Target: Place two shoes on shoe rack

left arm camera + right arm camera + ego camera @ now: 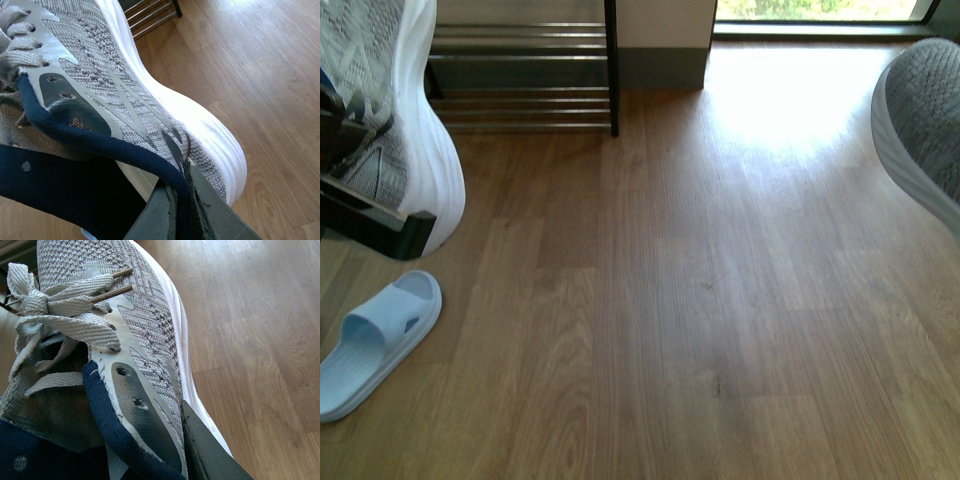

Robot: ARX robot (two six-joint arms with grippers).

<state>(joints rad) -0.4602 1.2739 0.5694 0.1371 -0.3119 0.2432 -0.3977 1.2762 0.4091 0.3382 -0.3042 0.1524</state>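
One grey knit sneaker (405,90) with a thick white sole hangs above the floor at the far left of the front view. My left gripper (180,200) is shut on its navy collar (75,132), with one finger inside the shoe and one on the outer side. The other grey knit sneaker (925,120) shows at the right edge, also off the floor. My right gripper (175,457) is shut on that sneaker (145,335) at its side wall by the collar. The shoe rack (520,60), black frame with silver rods, stands at the back left, just behind the left sneaker.
A pale blue slide (375,340) lies on the wooden floor (680,330) at the front left, below the held sneaker. A grey baseboard (660,68) and a window sill (820,30) run along the back, with a bright sun patch on the floor in front.
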